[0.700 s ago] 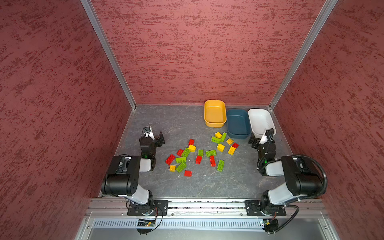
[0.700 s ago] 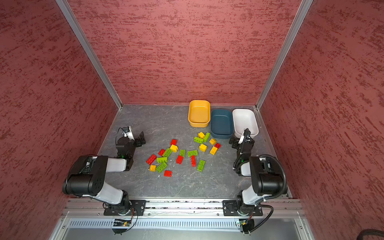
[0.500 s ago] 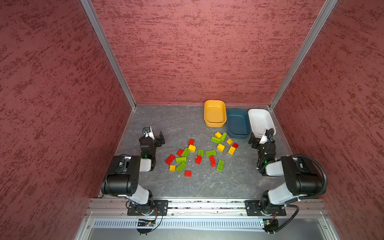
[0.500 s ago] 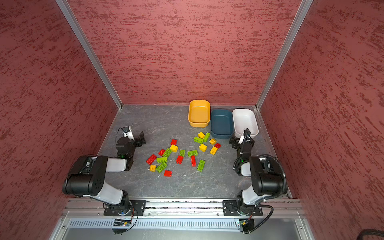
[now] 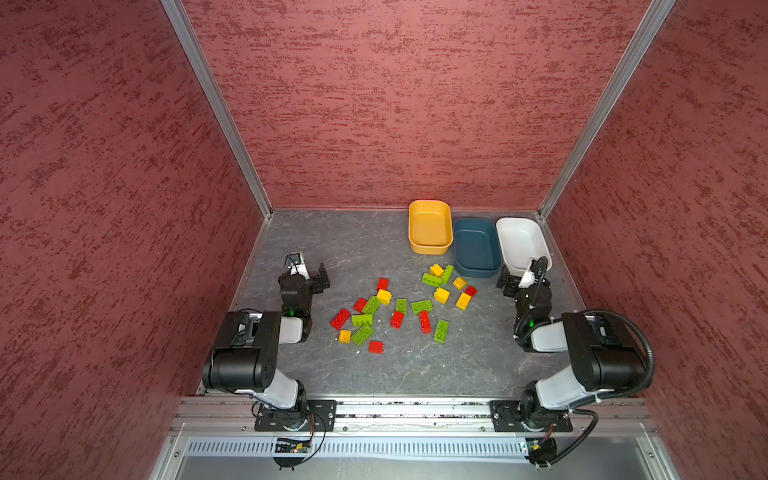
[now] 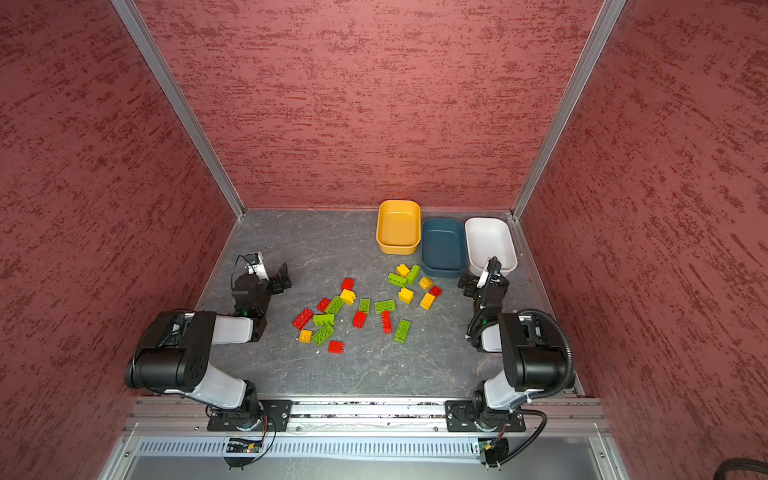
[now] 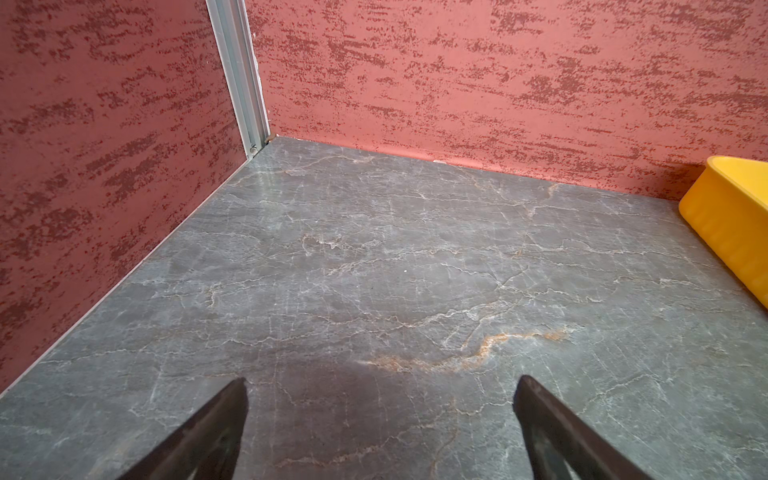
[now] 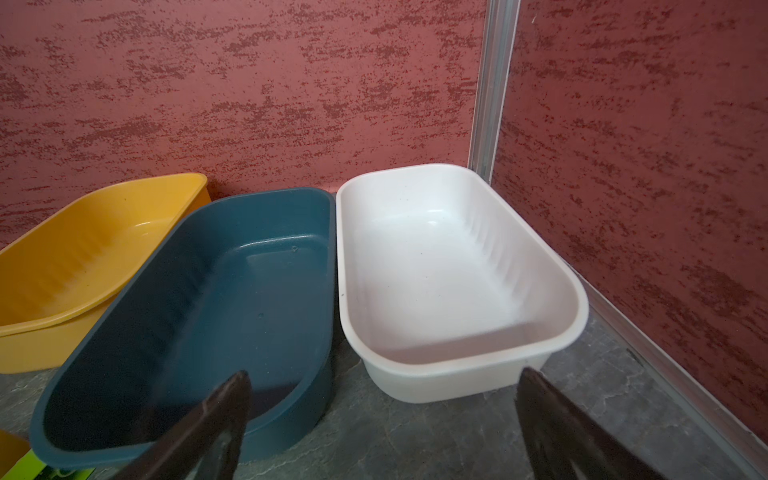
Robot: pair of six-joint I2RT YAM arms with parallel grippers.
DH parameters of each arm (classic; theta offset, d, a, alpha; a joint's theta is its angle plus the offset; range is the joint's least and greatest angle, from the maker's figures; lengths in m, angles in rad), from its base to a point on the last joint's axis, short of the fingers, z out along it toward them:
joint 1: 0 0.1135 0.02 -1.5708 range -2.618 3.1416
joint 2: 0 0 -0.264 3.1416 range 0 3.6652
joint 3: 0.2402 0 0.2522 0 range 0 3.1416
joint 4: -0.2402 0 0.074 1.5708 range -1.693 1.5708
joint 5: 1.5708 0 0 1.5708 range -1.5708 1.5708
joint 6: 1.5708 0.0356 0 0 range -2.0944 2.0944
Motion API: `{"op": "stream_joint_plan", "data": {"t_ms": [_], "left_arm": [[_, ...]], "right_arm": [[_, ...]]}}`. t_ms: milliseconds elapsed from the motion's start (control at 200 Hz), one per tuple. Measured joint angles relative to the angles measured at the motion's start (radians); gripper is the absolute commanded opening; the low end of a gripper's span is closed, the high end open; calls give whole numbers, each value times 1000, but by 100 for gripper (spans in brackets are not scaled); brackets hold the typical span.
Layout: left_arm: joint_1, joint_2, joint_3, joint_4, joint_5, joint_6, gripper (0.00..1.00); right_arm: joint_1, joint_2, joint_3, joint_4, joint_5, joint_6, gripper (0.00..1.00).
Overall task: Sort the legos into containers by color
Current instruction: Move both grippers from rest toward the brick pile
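Several legos in red (image 5: 340,318), lime green (image 5: 441,331) and yellow (image 5: 441,295) lie scattered on the grey floor between the two arms in both top views. Three empty containers stand in a row at the back right: yellow-orange (image 5: 430,226), teal-blue (image 5: 476,247) and white (image 5: 521,243). My left gripper (image 5: 308,273) is open and empty, left of the legos, over bare floor (image 7: 382,386). My right gripper (image 5: 518,277) is open and empty, just in front of the teal (image 8: 199,299) and white (image 8: 449,266) containers.
Red textured walls close in the floor on three sides, with metal corner posts (image 5: 216,112). The white container sits close to the right wall (image 8: 623,208). A rail (image 5: 415,411) with both arm bases runs along the front edge.
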Motion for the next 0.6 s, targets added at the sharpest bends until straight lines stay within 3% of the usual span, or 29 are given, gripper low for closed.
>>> {"op": "stream_joint_plan", "data": {"t_ms": [356, 466, 601], "left_arm": [[-2, 0, 0, -1, 2, 3, 99], [-23, -54, 29, -113, 6, 26, 99], [-97, -144, 156, -272, -57, 54, 99]], "right_arm": [[0, -7, 2, -18, -30, -12, 99], [1, -87, 58, -190, -35, -11, 99], [1, -208, 238, -465, -11, 53, 99]]}}
